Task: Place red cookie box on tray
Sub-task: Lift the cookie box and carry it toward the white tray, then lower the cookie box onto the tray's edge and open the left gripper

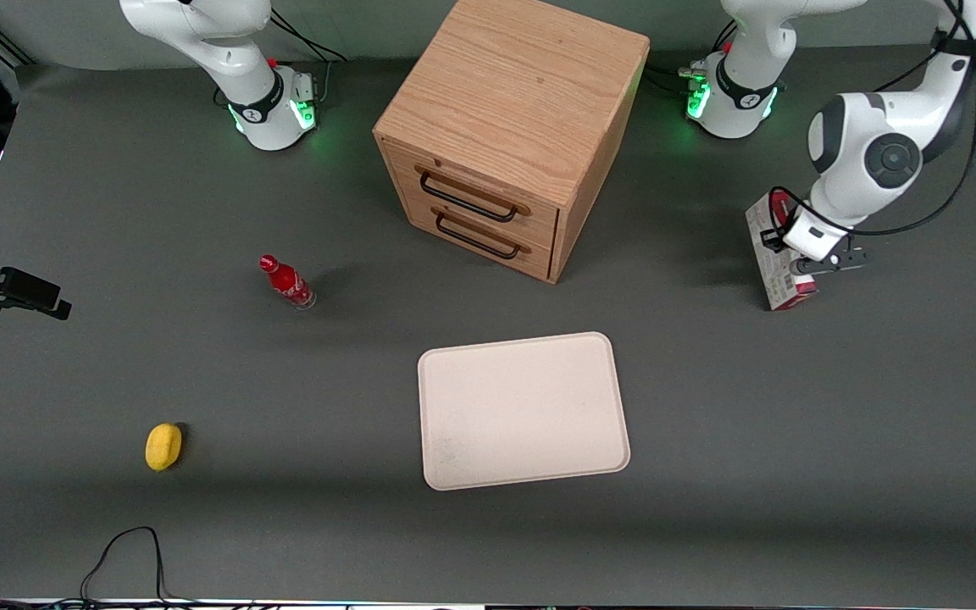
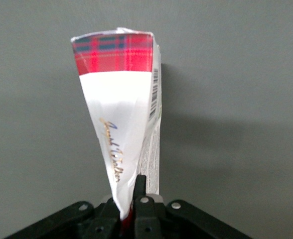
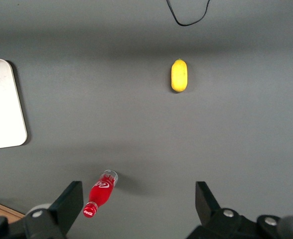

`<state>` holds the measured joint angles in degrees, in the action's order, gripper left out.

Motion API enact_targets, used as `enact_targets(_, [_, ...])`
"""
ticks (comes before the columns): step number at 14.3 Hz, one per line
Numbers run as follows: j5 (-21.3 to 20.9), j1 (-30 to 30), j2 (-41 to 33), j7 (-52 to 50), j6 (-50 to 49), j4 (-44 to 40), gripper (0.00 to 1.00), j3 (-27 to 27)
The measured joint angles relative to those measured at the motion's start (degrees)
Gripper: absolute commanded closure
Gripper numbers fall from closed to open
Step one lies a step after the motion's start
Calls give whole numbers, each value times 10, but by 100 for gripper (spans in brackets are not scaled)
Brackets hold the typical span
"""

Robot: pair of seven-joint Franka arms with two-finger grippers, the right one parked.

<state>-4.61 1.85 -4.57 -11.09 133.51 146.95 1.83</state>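
Observation:
The red cookie box (image 1: 774, 258) is a slim carton with white and grey panels and a red tartan end. It stands at the working arm's end of the table, beside the wooden cabinet. My left gripper (image 1: 793, 254) is shut on the box's upper end. In the left wrist view the box (image 2: 120, 119) runs from my fingers (image 2: 139, 191) down to the table, and its tartan end sits at or just above the grey surface. The cream-white tray (image 1: 524, 410) lies flat and bare, nearer the front camera than the cabinet, well apart from the box.
A wooden two-drawer cabinet (image 1: 512, 127) stands at the table's middle back. A small red bottle (image 1: 287, 282) and a yellow lemon-like object (image 1: 163, 446) lie toward the parked arm's end. A black cable (image 1: 128, 551) loops near the front edge.

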Motion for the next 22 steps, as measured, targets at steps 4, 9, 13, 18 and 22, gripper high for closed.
enact_targets(4, [3, -31, 5, 0, -201, -187, 100, 13])
enact_targets(9, [57, -85, 108, -2, -410, -466, 100, 18])
enact_targets(13, [86, -135, 208, -49, -435, -603, 100, 19])
enact_targets(18, [91, -223, 361, -164, -435, -794, 100, 21])
enact_targets(22, [96, -273, 476, -255, -407, -879, 100, 18])
